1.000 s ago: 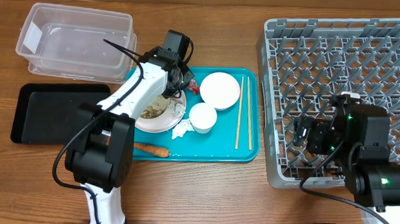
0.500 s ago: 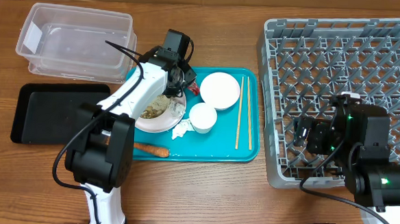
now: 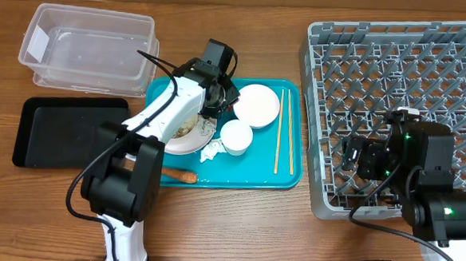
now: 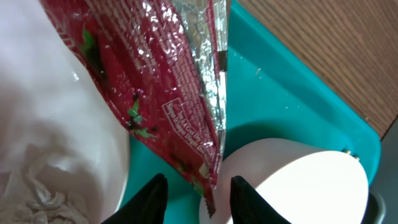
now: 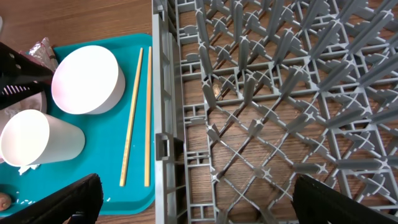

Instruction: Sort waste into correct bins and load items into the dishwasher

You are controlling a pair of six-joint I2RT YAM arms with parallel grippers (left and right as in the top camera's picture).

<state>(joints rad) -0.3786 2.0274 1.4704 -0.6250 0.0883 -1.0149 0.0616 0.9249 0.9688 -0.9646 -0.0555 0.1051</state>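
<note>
Currently teal tray (image 3: 260,162) holds bowl (image 3: 256,104), cup (image 3: 236,136), chopsticks (image 3: 284,131), red wrapper (image 4: 161,81), plate (image 3: 192,142).

You have: red foil wrapper (image 4: 161,81), creased, against the plate (image 3: 186,136) rim beside the bowl (image 3: 256,104); plate carrying beige scraps (image 3: 183,128); cup (image 3: 236,136) just beside crumpled tissue (image 3: 211,152); two chopsticks (image 3: 285,133) parallel, right of the bowl; orange carrot (image 3: 179,176) apart in front; clear tub (image 3: 89,47) behind black tray (image 3: 65,130), left; grey rack (image 3: 395,83), right.
</note>
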